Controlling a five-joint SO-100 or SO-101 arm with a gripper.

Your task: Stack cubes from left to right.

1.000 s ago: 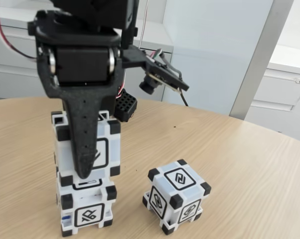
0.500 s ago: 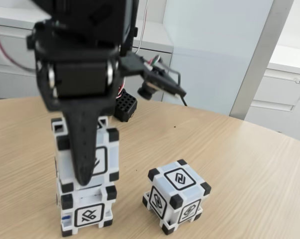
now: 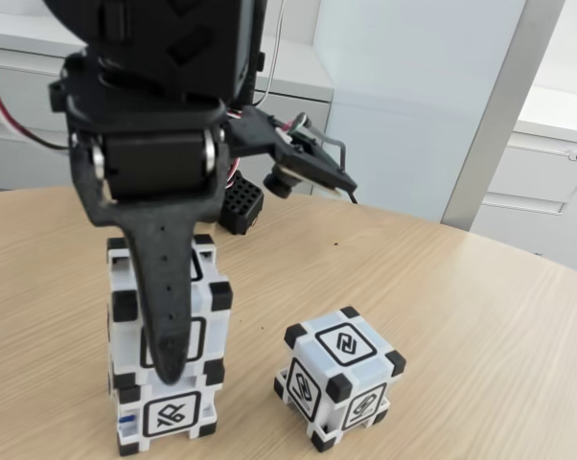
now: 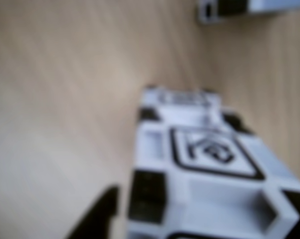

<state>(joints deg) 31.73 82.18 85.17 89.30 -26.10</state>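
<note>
Wooden table carries an upright two-cube stack; hand opening around upper cube.

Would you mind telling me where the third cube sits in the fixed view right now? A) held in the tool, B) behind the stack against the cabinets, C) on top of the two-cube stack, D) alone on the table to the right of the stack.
D: the lone cube rests on the table, right of the two-cube stack.

Low frontal camera; close, downward wrist camera.
</note>
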